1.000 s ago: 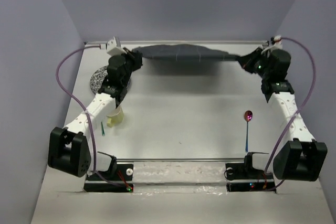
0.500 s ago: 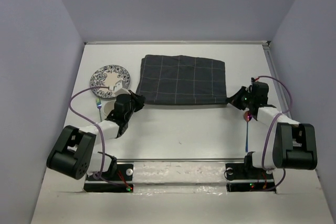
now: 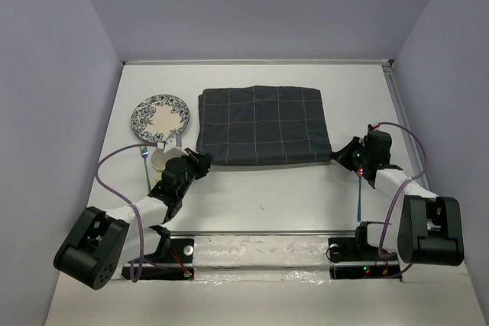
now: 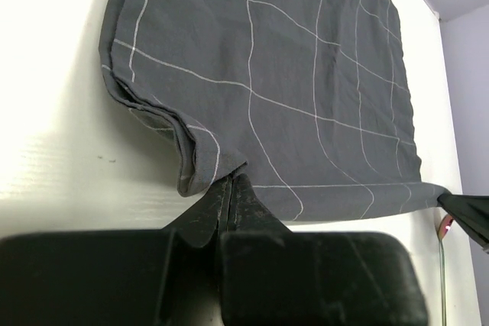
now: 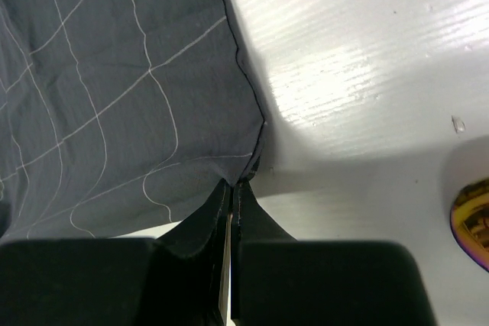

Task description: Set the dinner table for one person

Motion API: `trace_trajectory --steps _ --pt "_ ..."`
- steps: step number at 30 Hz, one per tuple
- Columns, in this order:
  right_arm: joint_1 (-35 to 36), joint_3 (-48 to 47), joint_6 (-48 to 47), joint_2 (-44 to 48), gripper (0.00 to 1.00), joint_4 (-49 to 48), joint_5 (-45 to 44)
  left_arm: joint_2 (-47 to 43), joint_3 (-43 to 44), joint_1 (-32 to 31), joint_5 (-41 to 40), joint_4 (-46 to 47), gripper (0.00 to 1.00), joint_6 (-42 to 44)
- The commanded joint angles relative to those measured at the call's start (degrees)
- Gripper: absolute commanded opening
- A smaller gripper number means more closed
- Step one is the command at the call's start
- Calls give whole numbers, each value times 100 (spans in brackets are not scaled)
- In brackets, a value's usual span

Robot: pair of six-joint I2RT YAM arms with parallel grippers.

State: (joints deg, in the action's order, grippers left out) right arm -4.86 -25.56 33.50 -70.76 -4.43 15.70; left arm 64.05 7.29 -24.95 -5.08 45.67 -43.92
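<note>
Jaws of the left gripper [image 4: 229,182] pressed together, pinching the near left corner of the cloth [image 3: 262,124], folded layers bunched just above the tips. Jaws of the right gripper [image 5: 231,185] likewise closed, nipping the near right corner of the same cloth, edge pulled to a small point at the tips. Both arms stretched low over the table [image 3: 260,196], one at each near corner. Cloth dark grey with thin pale checks, spread flat on the white table, a little beyond the middle, near edge running roughly straight between the two grippers. Just left of the left gripper, a pale cup [image 3: 159,159], standing on the table, partly hidden by the arm. Beside the cup, a fork [image 3: 147,177] with a blue-green handle, tines toward the far side. Beyond both, a patterned round plate [image 3: 159,117], just beside the cloth's left edge. Under the right arm, a spoon [image 3: 358,198] with a blue handle, shiny multicoloured bowl close to the right gripper, apart from the cloth.
</note>
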Motion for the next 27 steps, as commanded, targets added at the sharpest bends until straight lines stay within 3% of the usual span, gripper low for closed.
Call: trace_trajectory --steps 1,18,20,24,25,27 --pt "-85 156 8 273 0 29 -472 -253 -166 -1 -459 267 0 42" --pt "-85 684 219 1380 0 715 -32 -877 -430 -133 -520 -146 1 -178" --pt "-85 719 263 1486 0 768 -15 -1026 -474 -133 -529 -225 16 -204" --pt "-85 711 280 1583 19 847 116 -1368 -553 -142 -485 -401 36 -231" --pt "-33 684 289 1627 28 917 117 -1508 -536 -142 -476 -505 48 -231" --pt "-32 649 272 1741 36 1013 65 -1650 -492 -142 -441 -594 57 -248"
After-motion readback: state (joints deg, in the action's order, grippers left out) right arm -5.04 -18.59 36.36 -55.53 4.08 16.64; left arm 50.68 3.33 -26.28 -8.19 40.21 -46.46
